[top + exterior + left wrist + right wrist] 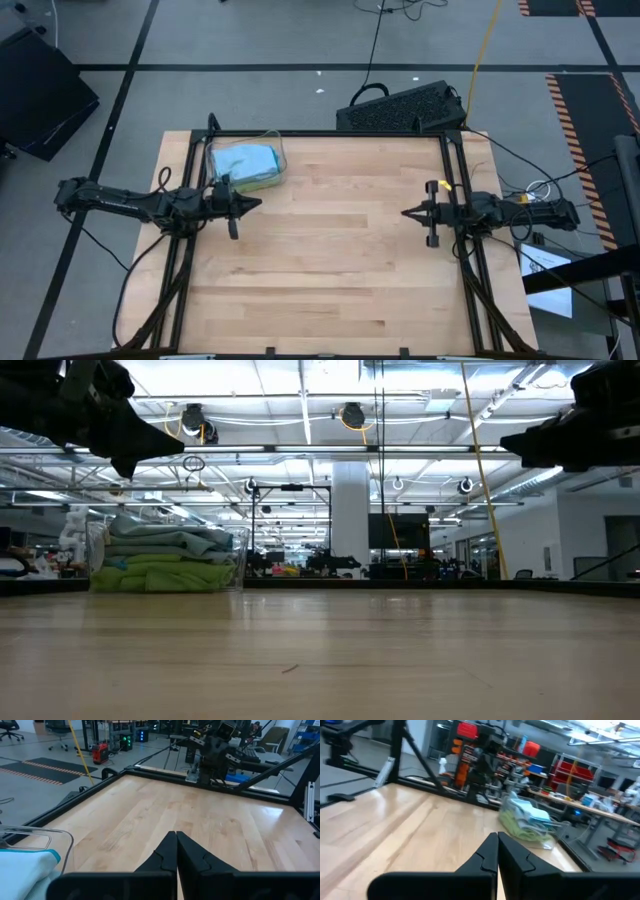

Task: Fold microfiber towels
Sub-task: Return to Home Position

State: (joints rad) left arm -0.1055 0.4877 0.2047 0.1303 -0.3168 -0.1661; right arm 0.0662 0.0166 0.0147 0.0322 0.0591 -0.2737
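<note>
Filling bin (282, 150): stacked towels (243, 160); left gripper (255, 203), right gripper (408, 213) both closed.

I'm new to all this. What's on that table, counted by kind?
Robot arms: 2 (left gripper, right gripper, fingers shut)
Clear bin: 1
Towel pile: 1, blue on top, green beneath; single towels cannot be counted
Total: 4

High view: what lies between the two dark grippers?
Only bare light wooden tabletop between the left gripper and right gripper, both shut; the high view shows it.
</note>
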